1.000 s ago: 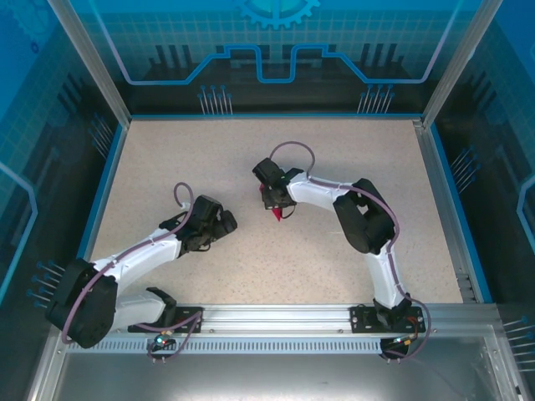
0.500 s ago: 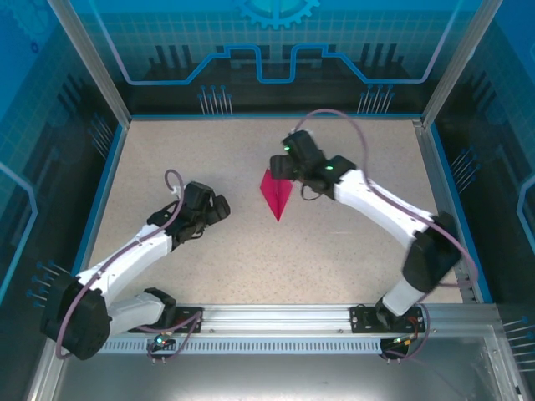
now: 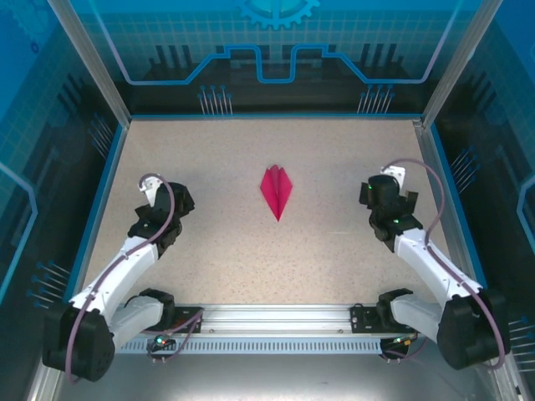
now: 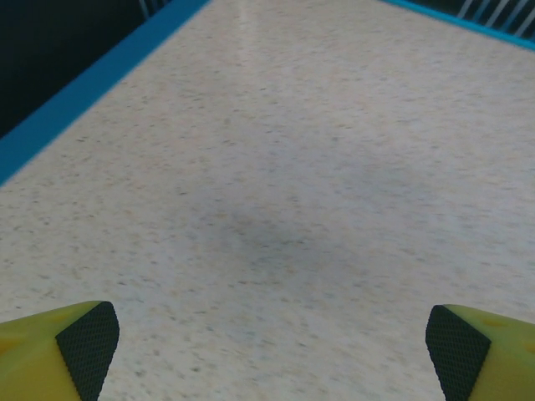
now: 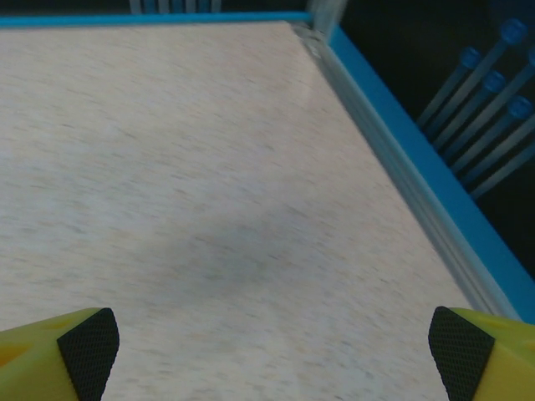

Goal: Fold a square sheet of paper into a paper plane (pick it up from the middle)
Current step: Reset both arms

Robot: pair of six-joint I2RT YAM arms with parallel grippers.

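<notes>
The paper plane (image 3: 277, 191) was found lying flat near the middle of the counter (image 3: 251, 259). Its nose was pointed toward the arm bases, its two wings were spread either side of a centre crease, and it was touched by nothing. The folding was therefore judged done, and the step in hand was taken to be the parking of the arms. The left claw (image 3: 165, 203) was seen well apart from the plane on its left, and the right claw (image 3: 384, 199) well apart on its right. In each wrist view the dark pads (image 4: 88, 347) (image 5: 89, 351) were set wide apart, with bare speckled counter between them and nothing held. For this step to be done well, each arm would best be confined to its own side and lifted clear of the surface. No sweep should be made across the middle, since such thin paper could be shifted by the lightest brush. Room should also be given to the blue rim (image 5: 393, 125) close beside the right claw.
</notes>
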